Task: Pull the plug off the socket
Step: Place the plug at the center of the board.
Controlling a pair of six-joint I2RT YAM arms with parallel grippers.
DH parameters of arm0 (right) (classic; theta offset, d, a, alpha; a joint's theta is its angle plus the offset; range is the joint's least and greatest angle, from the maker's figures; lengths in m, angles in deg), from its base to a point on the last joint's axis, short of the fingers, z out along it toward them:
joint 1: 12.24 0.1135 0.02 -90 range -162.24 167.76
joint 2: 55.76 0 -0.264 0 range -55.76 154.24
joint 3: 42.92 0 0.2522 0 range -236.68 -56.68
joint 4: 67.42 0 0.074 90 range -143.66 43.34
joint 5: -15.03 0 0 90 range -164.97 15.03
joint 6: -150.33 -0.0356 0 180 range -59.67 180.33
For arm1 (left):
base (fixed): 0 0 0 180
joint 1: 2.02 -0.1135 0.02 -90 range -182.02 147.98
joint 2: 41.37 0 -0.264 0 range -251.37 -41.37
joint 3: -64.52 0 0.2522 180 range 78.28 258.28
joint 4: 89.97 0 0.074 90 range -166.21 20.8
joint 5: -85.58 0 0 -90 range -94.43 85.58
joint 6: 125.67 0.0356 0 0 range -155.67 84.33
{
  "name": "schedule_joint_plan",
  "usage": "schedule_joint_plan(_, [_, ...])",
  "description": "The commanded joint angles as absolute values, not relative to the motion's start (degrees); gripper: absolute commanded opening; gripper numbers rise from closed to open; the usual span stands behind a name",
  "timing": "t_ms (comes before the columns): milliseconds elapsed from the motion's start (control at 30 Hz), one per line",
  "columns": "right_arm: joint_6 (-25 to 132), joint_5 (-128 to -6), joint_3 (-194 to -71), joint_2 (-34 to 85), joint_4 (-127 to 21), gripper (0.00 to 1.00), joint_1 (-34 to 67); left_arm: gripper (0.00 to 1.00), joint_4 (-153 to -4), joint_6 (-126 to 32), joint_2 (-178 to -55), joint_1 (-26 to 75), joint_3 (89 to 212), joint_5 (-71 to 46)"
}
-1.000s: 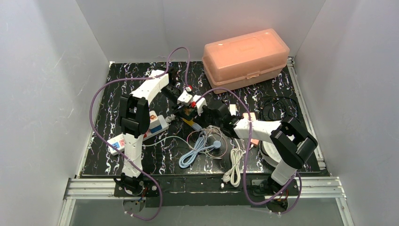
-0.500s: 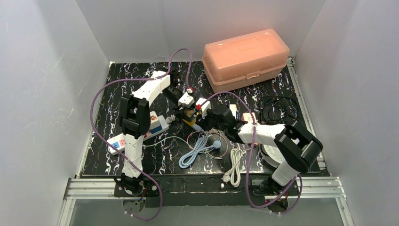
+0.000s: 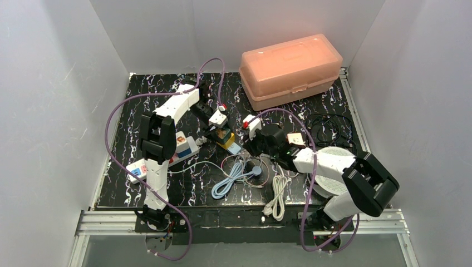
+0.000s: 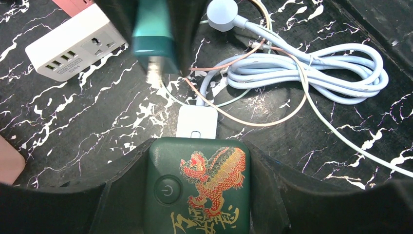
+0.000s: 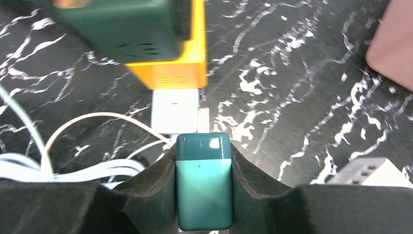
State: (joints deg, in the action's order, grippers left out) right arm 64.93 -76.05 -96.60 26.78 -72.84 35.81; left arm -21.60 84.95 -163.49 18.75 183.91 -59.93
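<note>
Two grippers, both loaded. Left gripper (image 4: 197, 163) clamped on green socket cube (image 4: 198, 195), dragon print and power button toward its wrist camera, yellow face toward other arm. Ahead of its fingertips: white adapter (image 4: 196, 122), plugged into yellow face; coiled pale-blue cable (image 4: 311, 73) off to one side. Right gripper (image 5: 203, 155) clenched on teal plug (image 5: 203, 192). Plug out of socket, held just ahead of cube, visible gap between them.
</note>
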Motion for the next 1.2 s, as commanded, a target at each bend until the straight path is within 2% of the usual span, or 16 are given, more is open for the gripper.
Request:
schedule_joint_plan(0, [58.82, -77.92, -100.25, 26.9, -67.54, 0.01, 29.11, 0.0, 4.93, 107.06, -163.24, 18.98, 180.3, -54.97])
schedule_joint_plan(200, [48.18, -75.38, -115.78, 38.33, -50.66, 0.02, 20.46, 0.0, 4.79, 107.05, -162.01, 18.99, 179.54, -55.24])
schedule_joint_plan(333, [46.35, -75.35, -118.81, 41.18, -49.15, 0.33, 20.19, 0.0, 4.11, 107.22, -161.77, 19.01, 179.28, -55.93])
schedule_joint_plan(467, [45.57, -75.67, -118.9, 42.65, -48.97, 0.55, 19.94, 0.15, 3.87, 106.34, -161.97, 19.07, 179.85, -57.07])
schedule_joint_plan(633, [45.65, -76.3, -119.46, 43.23, -48.04, 0.6, 19.92, 0.27, 3.17, 105.88, -161.8, 19.1, 179.29, -57.75])
schedule_joint_plan(800, [45.83, -78.51, -118.93, 41.06, -48.2, 0.61, 19.84, 0.31, 2.57, 105.35, -161.28, 19.07, 179.27, -58.38])
schedule_joint_plan(833, [45.94, -78.34, -118.17, 39.77, -48.92, 0.61, 19.86, 0.36, 2.33, 104.65, -161.18, 19.07, 179.35, -58.72])
schedule_joint_plan(867, [46.29, -77.45, -117.55, 38.4, -49.74, 0.61, 19.84, 0.51, 1.84, 104.07, -160.85, 19.09, 179.48, -59.19])
schedule_joint_plan(933, [47.46, -73.56, -115.95, 35.53, -51.51, 0.63, 19.91, 0.92, 0.72, 101.53, -160.36, 19.12, 179.97, -59.95])
schedule_joint_plan(967, [47.88, -70.87, -114.92, 34.25, -53.83, 0.65, 20.03, 0.98, 0.7, 101.08, -160.23, 19.08, 180.46, -60.32])
schedule_joint_plan(1000, [48.38, -68.81, -113.5, 33.04, -56.47, 0.73, 20.27, 0.98, 1.07, 100.79, -160.1, 18.96, 181.05, -60.58])
schedule_joint_plan(1167, [53.27, -65.68, -108.99, 31.3, -63.43, 0.81, 24.73, 0.98, 1.4, 99.98, -157.97, 18.47, 181.41, -61.41])
